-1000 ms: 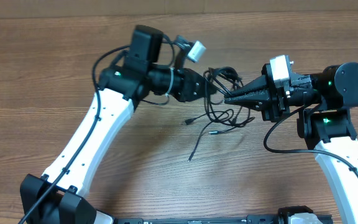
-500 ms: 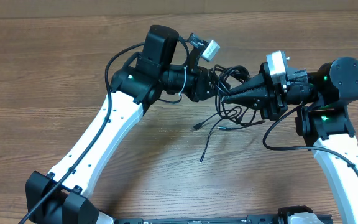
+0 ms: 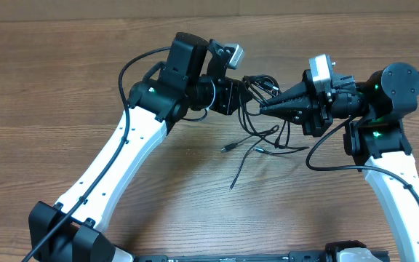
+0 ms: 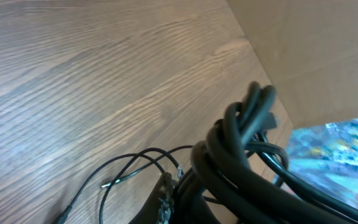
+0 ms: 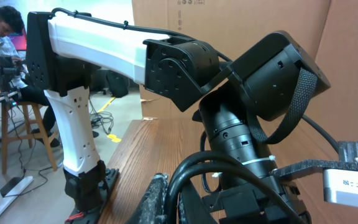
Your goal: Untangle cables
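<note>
Since both grips are set on the knot, the pull-apart is judged to be the step in hand. The cables (image 3: 259,84) are found just past table centre toward 12 o'clock, bunched between the two tips, with loose tails hanging toward 7 o'clock above the table (image 3: 64,87). The left gripper (image 3: 244,97) is clamped tight on the bundle from the 9 o'clock side; in the left wrist view several coils (image 4: 229,155) are seen wadded right at its fingers. The right gripper (image 3: 262,109) is clenched too, coming in from 3 o'clock, and a strand (image 5: 194,165) looks to be pinched there, though that isn't shown cleanly.

A slow, steady pull toward 9 and 3 is probably wanted, not a yank, so loops get fed out rather than cinched. The small plug ends (image 3: 226,149) should be watched, since snags on loops are likely.

Thin, glossy, rubbery black cord is what's seen, springy and curl-prone. The table is matte wood grain.
</note>
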Available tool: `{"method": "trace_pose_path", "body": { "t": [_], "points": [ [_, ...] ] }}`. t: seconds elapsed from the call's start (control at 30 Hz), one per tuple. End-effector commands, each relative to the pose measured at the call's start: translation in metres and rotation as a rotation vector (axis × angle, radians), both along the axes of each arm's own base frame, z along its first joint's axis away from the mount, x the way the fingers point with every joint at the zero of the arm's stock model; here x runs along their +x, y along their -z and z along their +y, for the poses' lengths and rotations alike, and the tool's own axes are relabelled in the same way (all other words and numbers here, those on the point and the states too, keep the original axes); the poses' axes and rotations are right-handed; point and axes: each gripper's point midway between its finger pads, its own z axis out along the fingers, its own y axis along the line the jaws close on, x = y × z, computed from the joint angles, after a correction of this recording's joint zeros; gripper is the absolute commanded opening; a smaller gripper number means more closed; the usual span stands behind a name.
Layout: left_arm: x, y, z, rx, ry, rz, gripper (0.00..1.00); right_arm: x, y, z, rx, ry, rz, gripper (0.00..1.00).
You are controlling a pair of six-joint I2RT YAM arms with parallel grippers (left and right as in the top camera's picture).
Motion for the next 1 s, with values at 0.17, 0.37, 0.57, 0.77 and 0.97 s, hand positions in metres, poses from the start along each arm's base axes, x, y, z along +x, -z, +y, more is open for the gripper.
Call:
{"method": "trace_pose_path", "body": {
  "t": [0.17,0.37,0.57,0.77,0.97],
  "points": [
    [0.054,0.025,0.084,0.110,-0.285,0.053,0.04,-0.025,-0.011,0.004,-0.013,-0.079,-0.033,0.04],
    [0.058,0.017,0.108,0.030,-0.259,0.070,0.04,-0.025,-0.011,0.004,-0.017,-0.080,0.018,0.04],
    [0.058,0.013,0.113,0.017,-0.213,0.030,0.04,-0.023,-0.004,0.004,-0.024,-0.080,0.108,0.04],
    [0.060,0.006,0.110,0.005,-0.159,-0.039,0.04,-0.021,0.007,0.004,-0.035,-0.081,0.268,0.25],
    [0.028,-0.030,0.079,-0.156,0.214,-0.298,0.04,-0.020,0.022,0.004,-0.049,-0.082,0.465,0.85]
  ]
}}
